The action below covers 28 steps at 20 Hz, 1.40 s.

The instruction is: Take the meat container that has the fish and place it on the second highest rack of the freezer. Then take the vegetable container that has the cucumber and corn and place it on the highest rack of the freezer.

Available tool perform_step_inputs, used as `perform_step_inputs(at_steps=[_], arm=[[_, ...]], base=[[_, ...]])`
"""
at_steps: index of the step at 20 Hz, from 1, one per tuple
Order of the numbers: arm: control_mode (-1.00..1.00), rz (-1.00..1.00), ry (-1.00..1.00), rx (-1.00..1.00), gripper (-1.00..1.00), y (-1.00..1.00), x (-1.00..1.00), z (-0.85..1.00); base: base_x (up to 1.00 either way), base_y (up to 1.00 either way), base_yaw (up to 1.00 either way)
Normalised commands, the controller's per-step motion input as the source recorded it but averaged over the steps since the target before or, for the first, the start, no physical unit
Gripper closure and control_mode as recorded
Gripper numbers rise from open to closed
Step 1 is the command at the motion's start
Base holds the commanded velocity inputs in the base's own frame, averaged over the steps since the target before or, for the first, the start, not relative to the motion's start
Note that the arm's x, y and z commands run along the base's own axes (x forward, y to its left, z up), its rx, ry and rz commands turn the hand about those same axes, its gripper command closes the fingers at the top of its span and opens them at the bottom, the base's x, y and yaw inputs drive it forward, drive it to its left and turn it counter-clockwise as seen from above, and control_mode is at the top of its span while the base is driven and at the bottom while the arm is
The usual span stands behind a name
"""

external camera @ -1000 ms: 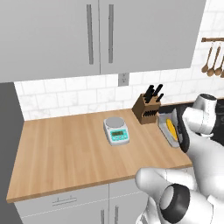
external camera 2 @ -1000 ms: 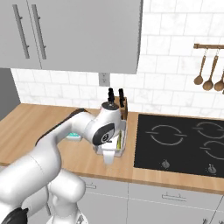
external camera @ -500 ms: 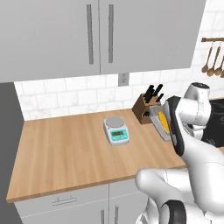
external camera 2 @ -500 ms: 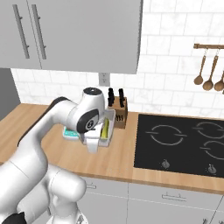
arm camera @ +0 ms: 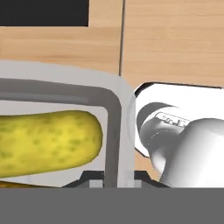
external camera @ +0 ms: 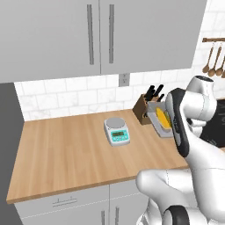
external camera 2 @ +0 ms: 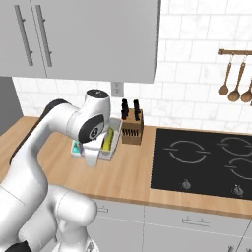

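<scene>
Above the wooden bench (external camera: 66, 149), just beside the knife block (external camera 2: 131, 129), the vegetable container (external camera 2: 111, 142) hangs tilted in the air. The claw (arm camera: 111, 175) is clamped on its rim (the wall runs down between the tips). A yellow-green cucumber (arm camera: 46, 138) lies inside. A small scale (external camera: 117, 132) sits to the left.

You are looking at a home kitchen. A wooden counter (external camera: 66, 149) runs under grey wall cabinets (external camera: 96, 35) with long bar handles, and white tile covers the wall behind. On the counter you have a kitchen scale (external camera: 117, 132) and a knife block (external camera 2: 131, 129). To the right sits a black cooktop (external camera 2: 206, 162), with wooden spoons (external camera 2: 236, 81) hanging from a rail above it. Drawer fronts (external camera 2: 197, 224) line the base below.
</scene>
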Motion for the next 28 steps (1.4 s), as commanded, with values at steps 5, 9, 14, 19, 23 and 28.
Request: perform_step_inputs(at_steps=[5, 9, 14, 19, 23, 28], arm=[[-1.0, -0.1, 0.0, 0.0, 1.0, 0.53, -0.22, 0.16], [-1.0, -0.08, 0.0, 0.0, 1.0, 0.42, 0.0, 0.36], [-1.0, 0.0, 0.0, -0.01, 1.0, 0.23, 0.0, 0.3], [-1.0, 0.03, 0.03, -0.05, 1.0, 0.09, 0.0, 0.14], [-1.0, 0.1, 0.0, -0.1, 1.0, 0.0, 0.0, 0.0], [-1.0, 0.17, 0.0, -0.01, 1.0, -0.15, 0.0, 0.0]], base=[[0.0, 0.0, 0.0], [0.0, 0.0, 0.0], [0.0, 0.0, 0.0], [0.0, 0.0, 0.0], [0.0, 0.0, 0.0], [0.0, 0.0, 0.0]])
